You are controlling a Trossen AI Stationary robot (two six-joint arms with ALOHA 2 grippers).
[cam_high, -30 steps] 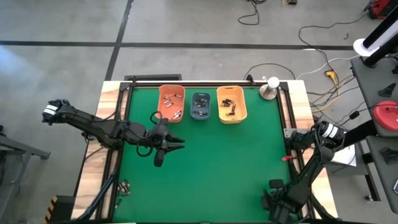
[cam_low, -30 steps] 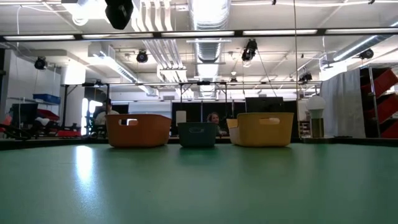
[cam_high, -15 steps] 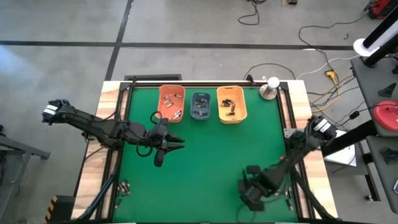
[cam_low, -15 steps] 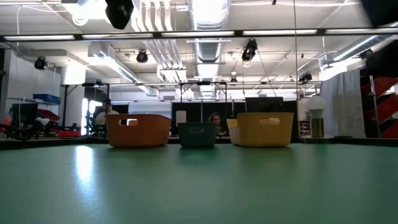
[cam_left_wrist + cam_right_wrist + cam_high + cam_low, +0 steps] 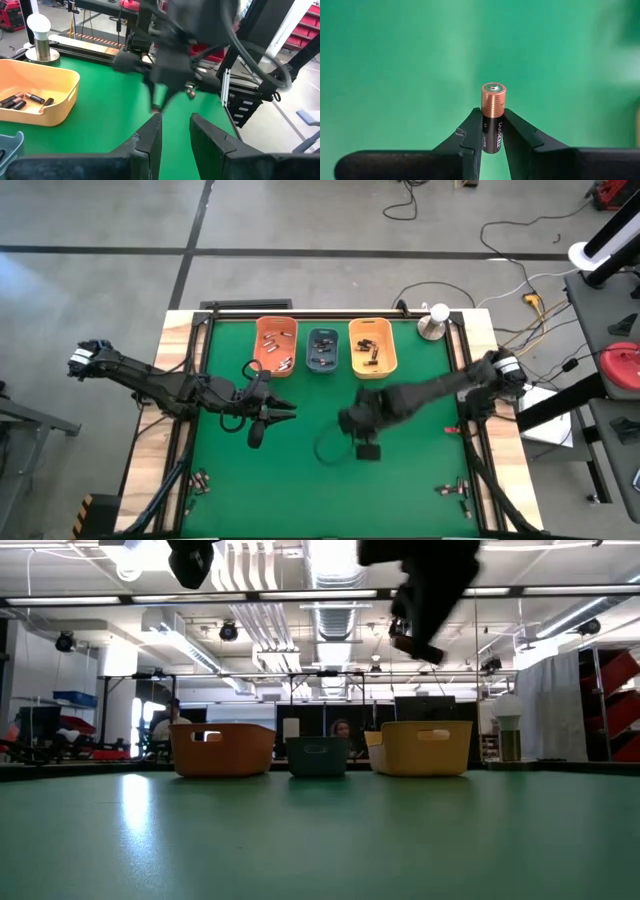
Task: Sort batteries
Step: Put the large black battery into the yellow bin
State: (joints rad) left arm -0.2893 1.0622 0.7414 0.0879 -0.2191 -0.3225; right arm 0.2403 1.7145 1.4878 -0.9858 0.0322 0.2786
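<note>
Right gripper [image 5: 492, 131] pinches a battery [image 5: 493, 117] upright between its fingers, coppery end protruding.

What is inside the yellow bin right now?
The yellow bin holds a few small dark batteries, some with coppery ends. In the left wrist view its near wall hides part of the floor; from table height its wall hides everything inside.

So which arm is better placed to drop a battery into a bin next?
The right. Its gripper is shut on a battery, and it hangs over the mat below the yellow-orange bin. The left gripper hovers open and empty, below the orange bin.
</note>
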